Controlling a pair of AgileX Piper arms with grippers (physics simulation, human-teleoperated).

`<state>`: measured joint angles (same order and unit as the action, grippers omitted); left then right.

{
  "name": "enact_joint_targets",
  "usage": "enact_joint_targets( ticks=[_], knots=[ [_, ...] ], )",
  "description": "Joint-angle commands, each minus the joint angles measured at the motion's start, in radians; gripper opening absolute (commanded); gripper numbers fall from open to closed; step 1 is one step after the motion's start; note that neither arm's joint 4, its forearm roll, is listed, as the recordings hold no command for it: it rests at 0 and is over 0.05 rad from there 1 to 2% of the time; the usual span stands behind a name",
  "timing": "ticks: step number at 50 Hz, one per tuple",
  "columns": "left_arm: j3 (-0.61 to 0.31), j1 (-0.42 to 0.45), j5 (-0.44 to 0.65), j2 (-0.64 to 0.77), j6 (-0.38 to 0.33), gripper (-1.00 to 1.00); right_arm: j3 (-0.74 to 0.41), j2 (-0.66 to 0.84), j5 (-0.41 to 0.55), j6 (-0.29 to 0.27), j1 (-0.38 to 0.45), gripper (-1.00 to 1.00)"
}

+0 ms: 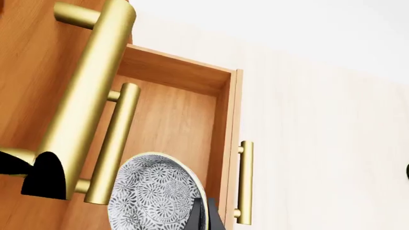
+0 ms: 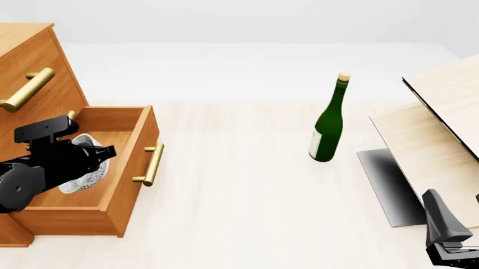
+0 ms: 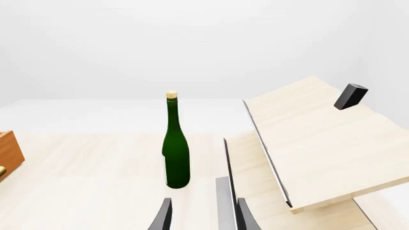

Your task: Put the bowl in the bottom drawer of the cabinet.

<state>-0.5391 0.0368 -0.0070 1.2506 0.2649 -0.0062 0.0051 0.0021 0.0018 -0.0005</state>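
We see a green wine bottle (image 2: pixel 327 130) standing upright on the pale wooden table (image 2: pixel 247 213), its cork-coloured top (image 2: pixel 344 77) uppermost and a pale label (image 2: pixel 316 143) low on its side. It stands well apart from either gripper, out ahead of the right one and to its left. Pale wooden boards (image 2: pixel 441 117) lie tilted ahead of the right gripper, nearer to it than the bottle. A small dark block (image 3: pixel 351 96) sits on the upper board.

No readable text, labels or numbers anywhere.
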Motion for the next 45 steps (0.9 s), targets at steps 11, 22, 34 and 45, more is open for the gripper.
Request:
enact_joint_targets(
  ticks=[11,22,34,45],
  knots=[
    [-0.007,-0.059,-0.032,0.038,-0.056,-1.00,0.000,0.000,0.000,0.000,0.000,1.00],
    [-0.025,-0.073,-0.026,0.052,-0.068,-1.00,0.000,0.000,0.000,0.000,0.000,1.00],
    [-0.033,-0.053,-0.061,0.118,-0.047,-1.00,0.000,0.000,0.000,0.000,0.000,1.00],
    [-0.024,-0.049,-0.081,0.135,-0.034,-1.00,0.000,0.000,0.000,0.000,0.000,1.00]
  ],
)
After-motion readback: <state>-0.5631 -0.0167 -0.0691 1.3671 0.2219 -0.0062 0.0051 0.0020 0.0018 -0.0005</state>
